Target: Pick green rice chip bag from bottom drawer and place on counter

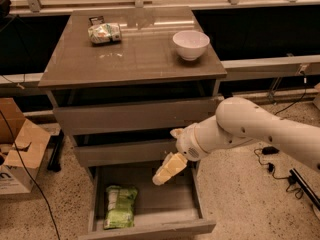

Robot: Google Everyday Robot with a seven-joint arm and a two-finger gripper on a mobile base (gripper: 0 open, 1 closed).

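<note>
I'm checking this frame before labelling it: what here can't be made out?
Camera view, bottom edge: the bottom drawer has its front face cut off.
Right edge: the arm runs out of frame, its base unseen.
Print on the green rice chip bag: too small to read.
The end effector, above the open drawer right of the bag, hides the drawer floor behind it.

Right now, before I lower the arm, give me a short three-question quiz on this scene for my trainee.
1. True or false: the green rice chip bag lies on the counter.
2. The gripper hangs: A above the open bottom drawer, to the bag's right in view; B on the counter; C behind the cabinet.
3. Which white dish stands on the counter?
Key: 1 false; 2 A; 3 the white bowl.
</note>
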